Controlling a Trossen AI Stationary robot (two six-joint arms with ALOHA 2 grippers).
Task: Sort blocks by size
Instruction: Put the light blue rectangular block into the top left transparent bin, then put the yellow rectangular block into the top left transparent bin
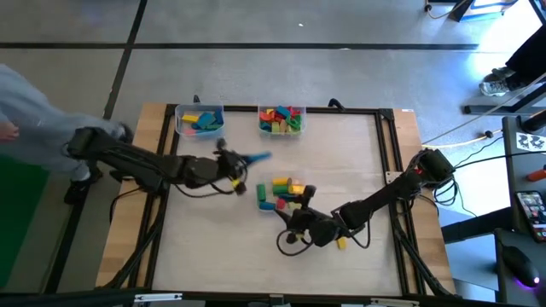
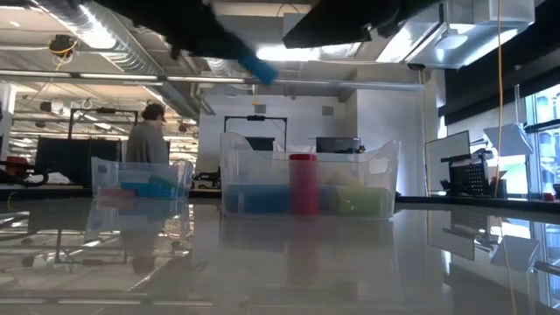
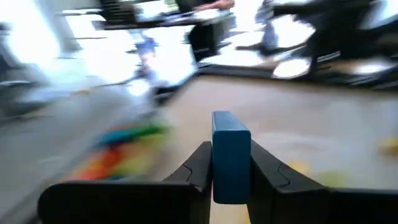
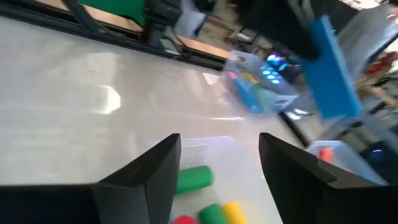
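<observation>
My left gripper (image 1: pixel 241 165) hangs above the table's middle left, shut on a long blue block (image 1: pixel 259 158) that also shows in the left wrist view (image 3: pixel 231 155) and the low view (image 2: pixel 256 66). A clear tub of blocks (image 1: pixel 286 193) in green, yellow, red and blue stands at the table's centre. My right gripper (image 1: pixel 299 210) stands open just near of that tub. In its wrist view (image 4: pixel 221 158) nothing is between the fingers, and a green block (image 4: pixel 194 177) lies in the tub ahead of them. My left gripper pinches the blue block's two long flat sides (image 3: pixel 231 177) between its two fingers (image 3: pixel 200 167), near the block's rear end. The fingers come nearly level from the table's left and lie along the block. Its free end (image 3: pixel 231 124) juts past the fingertips, and the block is lifted clear.
Two clear tubs stand at the far edge: the left one (image 1: pixel 198 120) holds mostly blue blocks, the right one (image 1: pixel 281 120) mixed colours. A yellow block (image 1: pixel 341 244) lies by my right arm. A person's grey-trousered legs show at the left.
</observation>
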